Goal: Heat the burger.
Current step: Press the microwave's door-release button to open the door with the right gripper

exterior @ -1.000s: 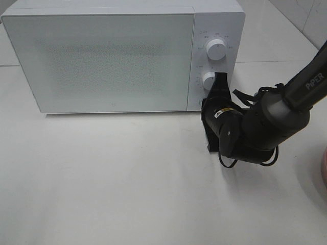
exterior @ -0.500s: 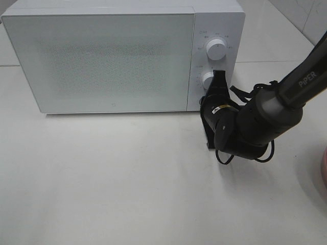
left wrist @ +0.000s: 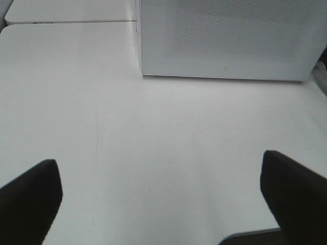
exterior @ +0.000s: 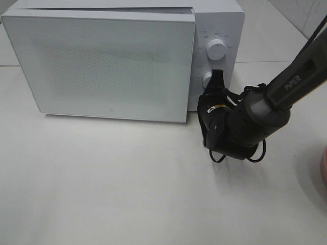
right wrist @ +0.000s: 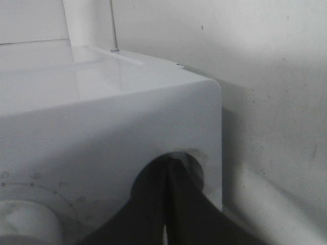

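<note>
Pressing: right gripper (exterior: 218,76), fingers clenched together, tips set into a round recess (right wrist: 196,163) in the control panel, just beside the lower knob (exterior: 208,80).
Microwave (exterior: 219,20): white, standing on a white table (exterior: 127,184) — its door (exterior: 102,66) is ajar, the free edge standing out from the panel.
Left gripper (left wrist: 161,191): fingers released and spread wide, holding nothing, above the table and facing the door.
Burger: not visible in any view — cannot tell where it is.
Plate (exterior: 324,171): pink rim at the far right edge.

Pink plate (exterior: 323,172) cut off by the edge; dial labels (exterior: 217,34) unreadable
</note>
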Robot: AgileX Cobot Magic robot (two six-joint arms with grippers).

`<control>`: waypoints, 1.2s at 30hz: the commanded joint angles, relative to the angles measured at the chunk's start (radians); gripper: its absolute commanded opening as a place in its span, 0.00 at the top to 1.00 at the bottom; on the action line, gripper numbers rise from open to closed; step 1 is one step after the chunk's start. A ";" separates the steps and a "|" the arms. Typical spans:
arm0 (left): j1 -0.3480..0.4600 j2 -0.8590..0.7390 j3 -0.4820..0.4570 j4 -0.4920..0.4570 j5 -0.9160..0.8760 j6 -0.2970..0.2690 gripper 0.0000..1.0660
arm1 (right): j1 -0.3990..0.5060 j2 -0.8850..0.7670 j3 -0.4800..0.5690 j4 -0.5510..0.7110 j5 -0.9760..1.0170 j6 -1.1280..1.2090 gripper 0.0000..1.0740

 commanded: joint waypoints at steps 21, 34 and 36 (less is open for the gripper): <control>0.000 -0.005 0.003 -0.001 -0.014 -0.001 0.08 | -0.027 -0.053 0.007 -0.104 -0.073 0.012 1.00; 0.000 -0.005 0.003 -0.002 -0.014 -0.001 0.08 | -0.027 -0.129 0.108 -0.104 0.144 -0.062 1.00; 0.000 -0.005 0.003 -0.002 -0.014 -0.001 0.08 | -0.027 -0.149 0.125 -0.104 0.185 -0.075 1.00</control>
